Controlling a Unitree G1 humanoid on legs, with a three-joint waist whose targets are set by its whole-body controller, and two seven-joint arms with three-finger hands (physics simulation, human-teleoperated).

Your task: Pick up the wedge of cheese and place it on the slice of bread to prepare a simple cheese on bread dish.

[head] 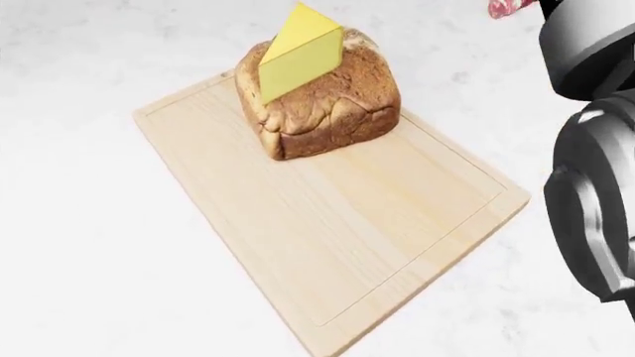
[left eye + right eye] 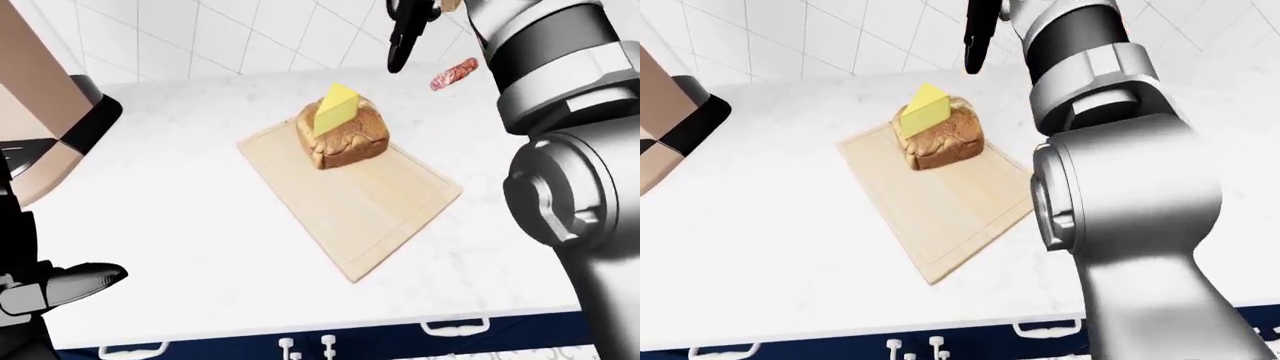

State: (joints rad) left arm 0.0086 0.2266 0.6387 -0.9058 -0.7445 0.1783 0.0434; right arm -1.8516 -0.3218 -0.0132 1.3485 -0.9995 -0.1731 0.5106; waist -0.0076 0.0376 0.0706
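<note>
Cheese wedge (image 1: 300, 50) rests tilted on top of the bread (image 1: 333, 108), which sits at the upper end of the cutting board (image 1: 337, 223) on the white worktop (image 2: 180, 217). Right hand (image 2: 405, 34) hangs above, clear of the cheese, fingers apart and empty. Left hand (image 2: 70, 285): finger state cannot be told
</note>
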